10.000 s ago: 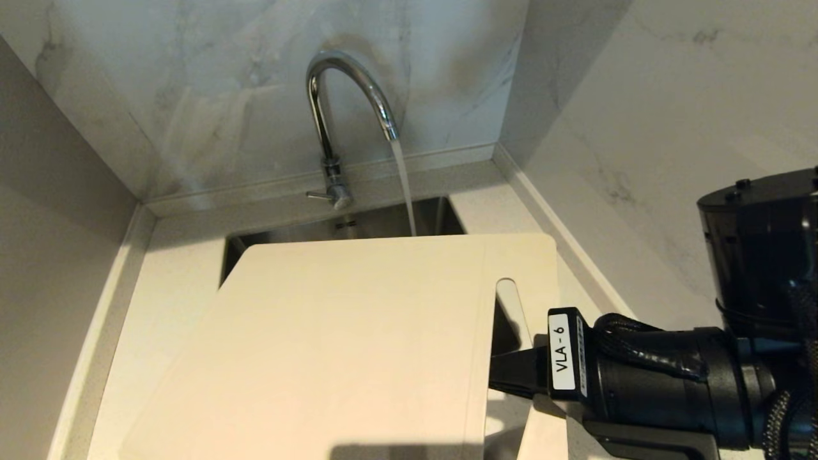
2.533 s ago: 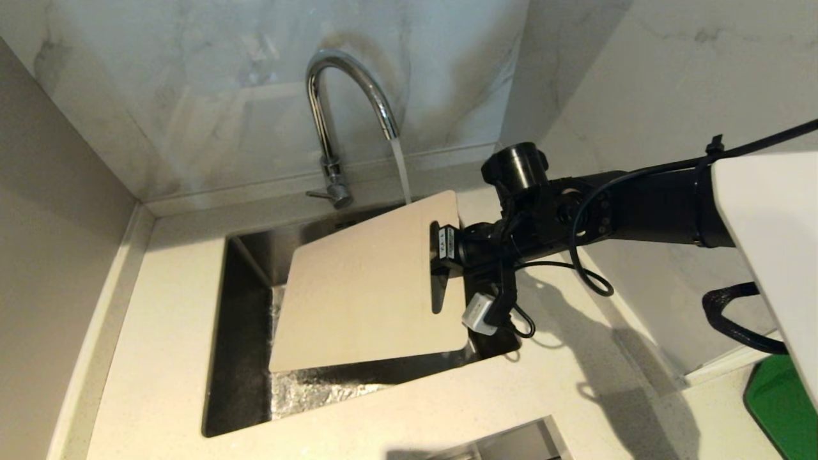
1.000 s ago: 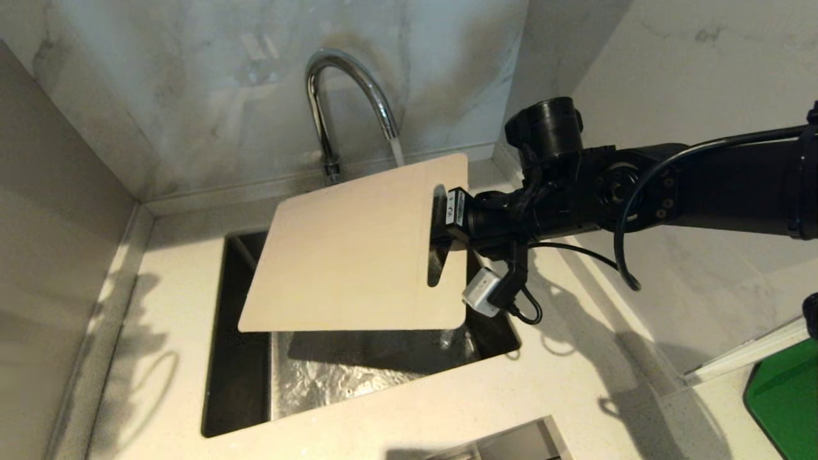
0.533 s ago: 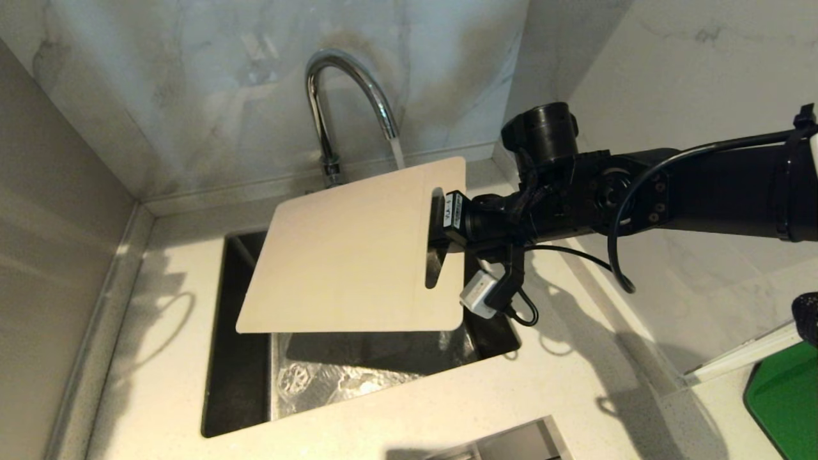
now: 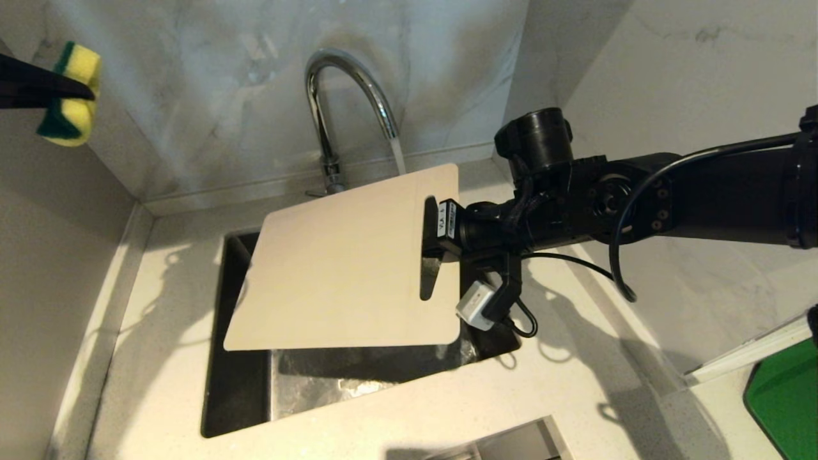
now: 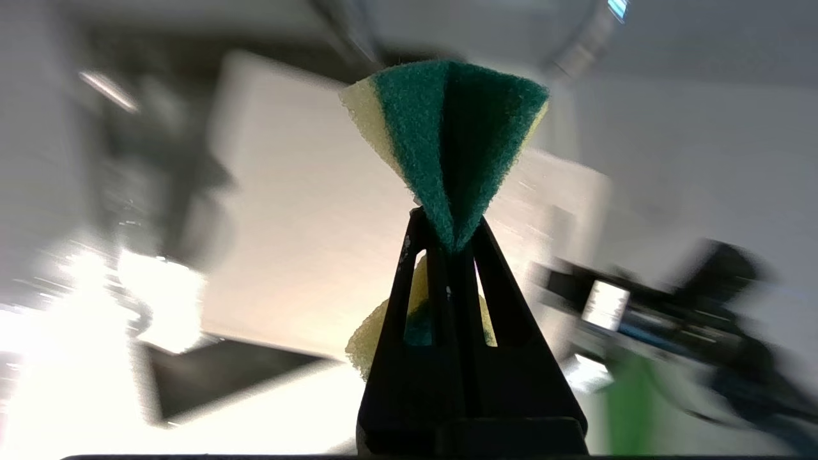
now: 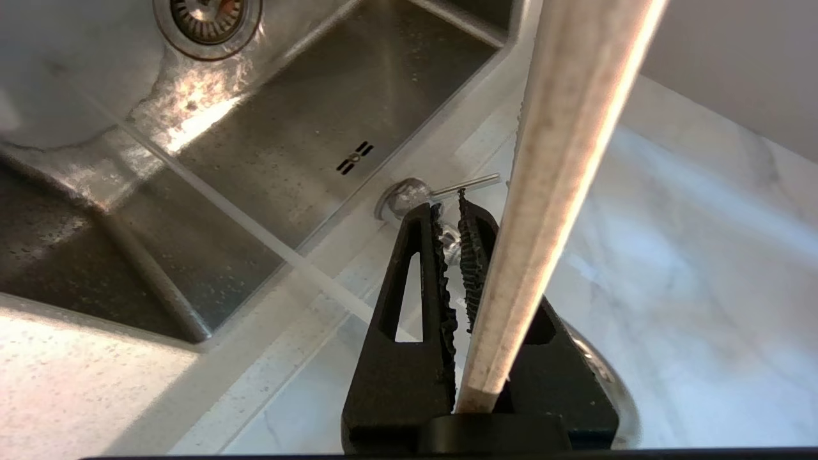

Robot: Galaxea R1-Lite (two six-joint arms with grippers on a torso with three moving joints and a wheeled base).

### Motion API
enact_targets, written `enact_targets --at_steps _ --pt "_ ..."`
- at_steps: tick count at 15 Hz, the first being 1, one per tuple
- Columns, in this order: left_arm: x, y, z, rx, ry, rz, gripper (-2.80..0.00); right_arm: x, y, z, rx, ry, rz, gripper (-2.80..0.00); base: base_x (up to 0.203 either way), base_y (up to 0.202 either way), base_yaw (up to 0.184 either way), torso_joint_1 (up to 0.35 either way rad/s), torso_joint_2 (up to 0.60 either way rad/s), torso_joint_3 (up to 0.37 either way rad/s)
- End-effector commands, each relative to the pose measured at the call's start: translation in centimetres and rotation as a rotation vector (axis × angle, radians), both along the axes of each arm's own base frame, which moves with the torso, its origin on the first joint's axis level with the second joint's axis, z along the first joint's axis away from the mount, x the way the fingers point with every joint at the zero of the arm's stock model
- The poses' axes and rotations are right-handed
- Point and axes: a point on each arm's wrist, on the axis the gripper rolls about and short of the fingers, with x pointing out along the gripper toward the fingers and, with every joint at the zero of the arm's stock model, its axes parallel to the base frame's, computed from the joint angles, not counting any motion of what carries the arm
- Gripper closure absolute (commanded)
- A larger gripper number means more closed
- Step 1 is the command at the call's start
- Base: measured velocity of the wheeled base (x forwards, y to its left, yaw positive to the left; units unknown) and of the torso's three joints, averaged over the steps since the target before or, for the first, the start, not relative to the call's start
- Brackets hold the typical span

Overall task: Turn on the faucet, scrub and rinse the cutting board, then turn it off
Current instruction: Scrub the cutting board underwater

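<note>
I have the cutting board (image 5: 339,262) held above the sink (image 5: 236,390), mid-frame in the head view. The right gripper (image 5: 429,237) is clamped on the board's edge by the handle slot — in the right wrist view the board's thin edge runs between its fingers. The faucet (image 5: 345,96) stands upper centre with water running from its spout, the stream dropping behind the board's far right corner. My left gripper (image 5: 80,89) sits at the upper left edge of the frame, pinched tight on a yellow and green sponge (image 5: 69,96), well apart from the board.

As I read it, the tap is on and the scrub step is just opening — no contact yet. Next I need to bring the sponge down and rightward onto the board's face, green side to the surface, and press without knocking the board out of the right gripper's narrow hold. The board is tilted, so I would match the sponge to that slope.
</note>
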Motion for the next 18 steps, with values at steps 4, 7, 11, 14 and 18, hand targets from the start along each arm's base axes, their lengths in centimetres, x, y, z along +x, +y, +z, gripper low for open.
enact_targets --at_steps 4,7,11,14,18 --pt "3.5 -2.6 -3.5 -0.191 0.202 -0.16 0.0 -1.7 0.2 0.3 -0.009 -0.007 0.033 0.0 0.0 0.0 0.0 0.0 0.0 0.0" --pt "4.5 -5.8 -6.0 -0.226 0.226 -0.269 0.0 -2.1 0.8 0.4 -0.004 -0.018 0.051 0.0 0.0 0.0 0.0 0.0 0.0 0.0" --pt "4.9 -9.4 -8.7 -0.216 0.246 -0.385 0.0 -2.7 1.1 0.7 -0.002 -0.026 0.061 0.0 0.0 0.0 0.0 0.0 0.0 0.0" --pt "4.8 -12.5 -10.0 -0.166 0.201 -0.416 0.0 -3.0 0.9 0.4 -0.011 -0.011 0.056 0.0 0.0 0.0 0.0 0.0 0.0 0.0" --pt "6.6 -14.6 -11.2 -0.139 0.153 -0.424 0.0 -3.0 0.8 0.4 -0.011 -0.012 0.056 0.0 0.0 0.0 0.0 0.0 0.0 0.0"
